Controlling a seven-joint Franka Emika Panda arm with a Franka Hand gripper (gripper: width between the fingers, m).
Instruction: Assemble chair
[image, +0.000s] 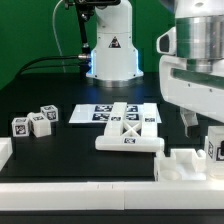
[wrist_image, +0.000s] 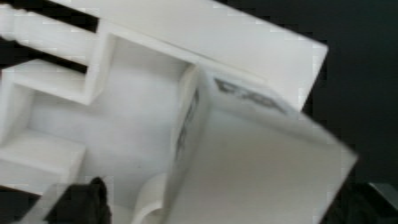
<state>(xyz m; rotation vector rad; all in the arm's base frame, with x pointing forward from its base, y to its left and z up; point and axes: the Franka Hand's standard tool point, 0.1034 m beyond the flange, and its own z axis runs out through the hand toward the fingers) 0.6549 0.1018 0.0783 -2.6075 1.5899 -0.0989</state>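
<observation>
Black table, green backdrop. At the exterior view's right the claw (image: 202, 128) hangs right over a tagged chair piece (image: 213, 147) that looks stood on end. The jaws don't grip it. The X-braced panel (image: 128, 137) lies mid-table.

The black bench (image: 60, 150) carries the marker board (image: 95, 113) lying flat near its middle, with an X-braced panel (image: 128, 137) just in front of it. Three tagged blocks (image: 40, 122) sit grouped toward the exterior view's left. A notched part (image: 185, 163) rests toward the right, and plain edge blocks (image: 80, 192) line the front.
</observation>
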